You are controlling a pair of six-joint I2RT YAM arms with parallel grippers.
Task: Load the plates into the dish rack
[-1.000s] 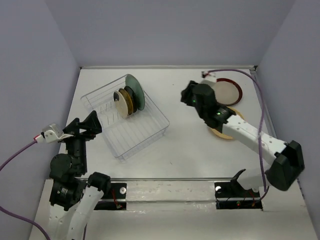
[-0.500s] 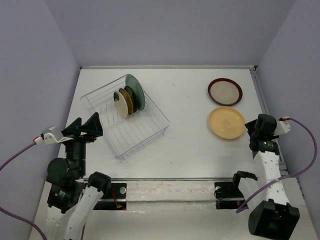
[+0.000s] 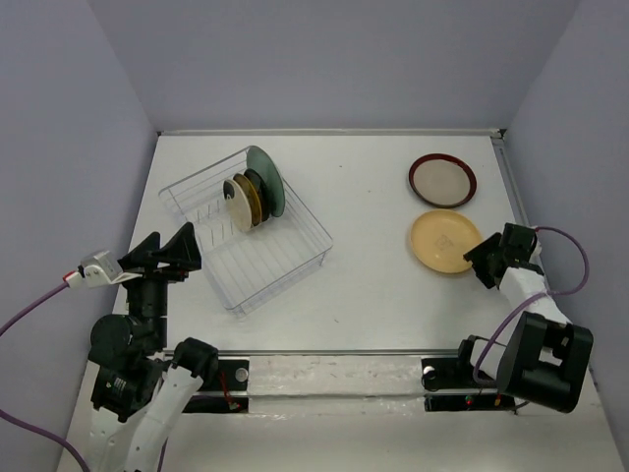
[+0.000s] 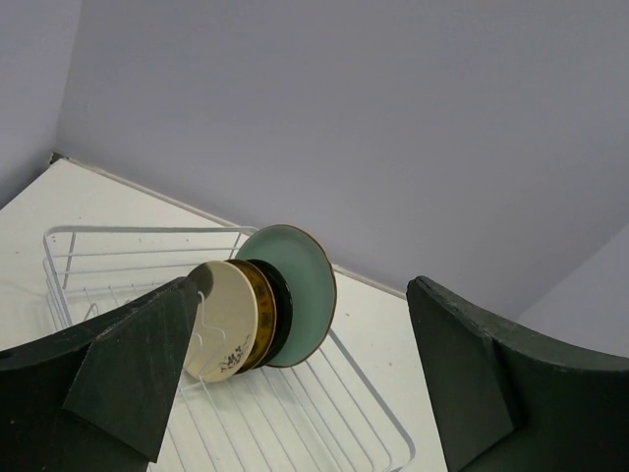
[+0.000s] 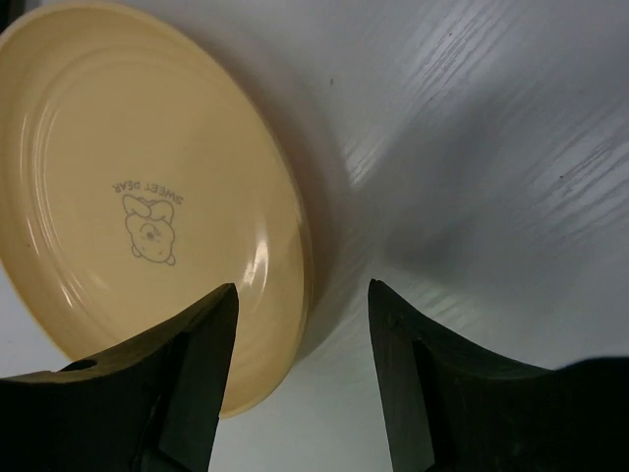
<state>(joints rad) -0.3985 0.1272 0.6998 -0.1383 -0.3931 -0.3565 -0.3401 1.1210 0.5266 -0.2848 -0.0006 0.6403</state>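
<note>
1. Right wrist: my right claw [image 5: 303,290] is half-spread and empty, over the yellow plate's [image 5: 147,197] rim; plate flat on table [image 5: 472,147].
2. Left claw [image 4: 303,285] is wide, empty, near rack [image 3: 284,275].
3. Step, I'd say: grasping. Next: drop, pinch rim, lift.

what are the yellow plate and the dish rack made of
The yellow plate looks like glazed ceramic or melamine; I can't tell which. It has a smooth glossy face with a bright streak of sheen and a printed bear mark. The dish rack looks like thin metal wire with a white coating, bent into an open grid.
</note>
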